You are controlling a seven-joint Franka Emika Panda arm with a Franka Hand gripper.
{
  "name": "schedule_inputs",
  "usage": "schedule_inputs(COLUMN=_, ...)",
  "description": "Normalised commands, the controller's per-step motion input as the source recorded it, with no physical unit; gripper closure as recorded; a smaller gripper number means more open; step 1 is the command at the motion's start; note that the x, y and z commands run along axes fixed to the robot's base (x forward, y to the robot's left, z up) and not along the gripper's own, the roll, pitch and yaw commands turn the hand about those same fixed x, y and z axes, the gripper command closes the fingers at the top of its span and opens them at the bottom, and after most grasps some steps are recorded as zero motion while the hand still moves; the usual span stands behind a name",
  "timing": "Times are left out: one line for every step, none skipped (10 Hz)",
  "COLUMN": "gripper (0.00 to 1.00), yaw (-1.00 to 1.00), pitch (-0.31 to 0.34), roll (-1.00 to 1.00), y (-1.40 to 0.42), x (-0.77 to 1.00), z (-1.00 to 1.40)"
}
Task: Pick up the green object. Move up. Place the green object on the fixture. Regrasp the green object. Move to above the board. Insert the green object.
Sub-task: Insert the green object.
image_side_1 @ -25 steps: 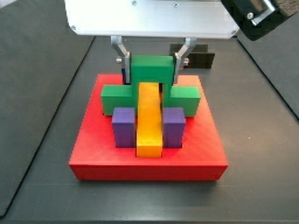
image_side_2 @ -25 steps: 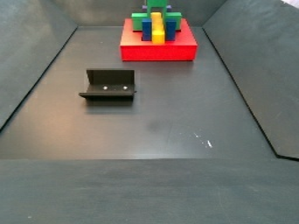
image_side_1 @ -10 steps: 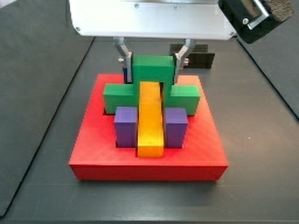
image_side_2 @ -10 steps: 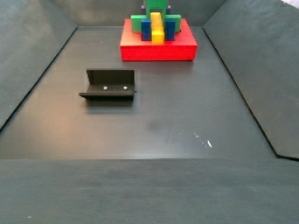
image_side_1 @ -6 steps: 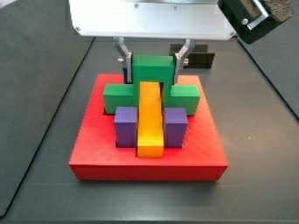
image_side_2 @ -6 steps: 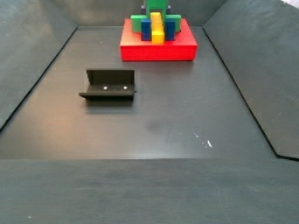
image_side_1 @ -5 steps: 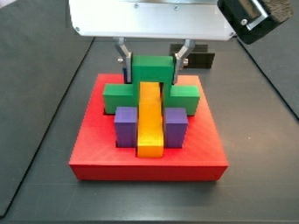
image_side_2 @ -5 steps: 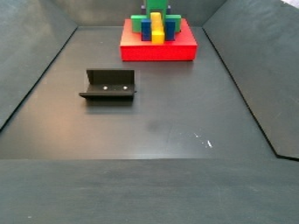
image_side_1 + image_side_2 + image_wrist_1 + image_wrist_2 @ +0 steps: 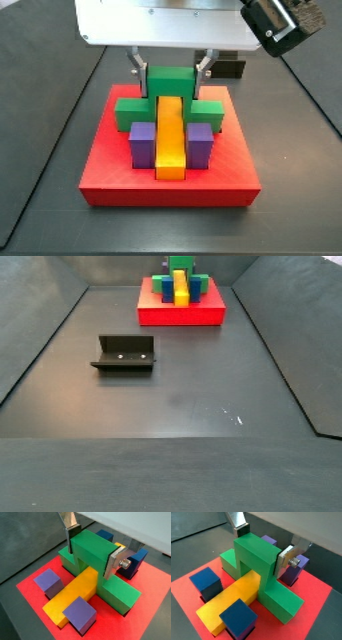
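The fixture (image 9: pixel 124 353) stands alone on the dark floor (image 9: pixel 174 406), well apart from the gripper and to the left of the board in that side view. It carries nothing.

The gripper (image 9: pixel 171 68) is low over the board (image 9: pixel 168 172), at its far part in this side view. Its two silver fingers (image 9: pixel 115 562) press against the two opposite faces of the tall middle part of the green object (image 9: pixel 93 554), so the gripper is clamped on the green object. In both wrist views the plates lie flat against the green faces, with no gap visible.

The green object (image 9: pixel 258 559) sits down on the board, between the fingers and directly under the wrist. Its two short arms reach out sideways beyond each finger and lie on either side of the yellow bar (image 9: pixel 168 135). Whether it is fully seated in the recess I cannot tell.

In front of the gripper, two purple blocks (image 9: pixel 198 143) stand just beside the yellow bar, one at each side. Behind the gripper, two blue blocks (image 9: pixel 208 582) stand close to the green object.
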Motion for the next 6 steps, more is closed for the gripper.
schedule_inputs(gripper=1.00, yaw=0.00, pitch=0.000, roll=-0.06, y=-0.01, x=0.15, z=-0.36)
schedule_inputs(gripper=1.00, yaw=0.00, pitch=-0.013, roll=-0.06, y=-0.03, x=0.12, z=-0.46)
schedule_inputs(gripper=1.00, yaw=0.00, pitch=-0.007, roll=-0.04, y=0.00, x=0.09, z=-0.45)
schedule_inputs(gripper=1.00, yaw=0.00, pitch=-0.001, roll=0.00, y=-0.01, x=0.02, z=-0.41)
schedule_inputs(gripper=1.00, yaw=0.00, pitch=0.000, roll=0.04, y=0.00, x=0.00, z=-0.38)
schedule_inputs(gripper=1.00, yaw=0.00, pitch=0.000, roll=0.09, y=-0.02, x=0.00, z=-0.42)
